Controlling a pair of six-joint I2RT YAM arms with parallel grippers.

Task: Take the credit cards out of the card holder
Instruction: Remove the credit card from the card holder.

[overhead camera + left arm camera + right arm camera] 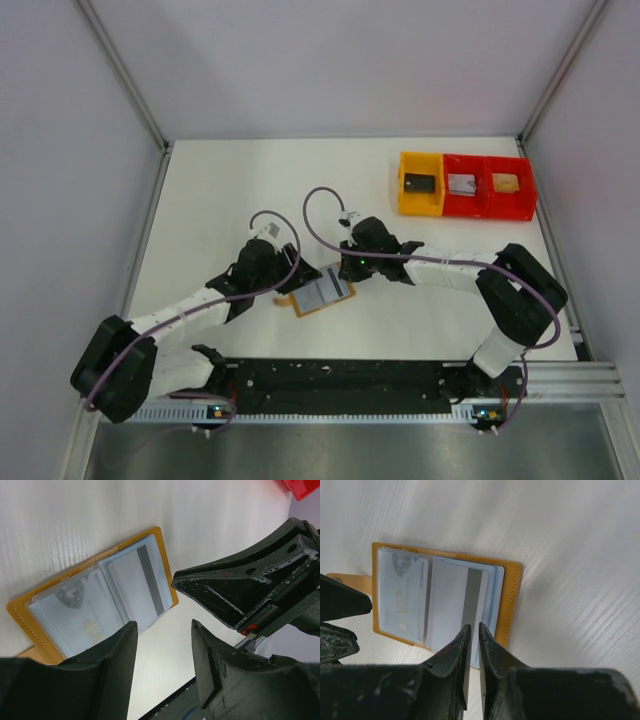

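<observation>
**While the card holder lies open, both grippers crowd it**

As I look down on the broad white table (250, 190), the black-and-white left arm (180, 315) and right arm (450, 272) reach in from 6 o'clock and meet near its middle. Off at 1 o'clock, well apart from them, sits a row of small plastic trays, one yellow tray (421, 183) and two red trays (488, 186), each with a small rectangle inside.

Between the two wrists lies the small tan-orange leather-like bifold card holder (322, 291), flat on the table and spread open, its grey-blue inner face up. Two thin pale grey-blue credit cards sit in its clear sleeves. The card lettered VIP (75, 615) fills one half. The card with a dark stripe (132, 587) fills the other.

At the holder's 9 o'clock side, the left gripper (162, 665) has its fingers partly open with nothing between them. At the 3 o'clock side, the right gripper (475, 665) has its fingers drawn together to a thin slit at the striped card's edge. I cannot tell whether it pinches that card.
</observation>
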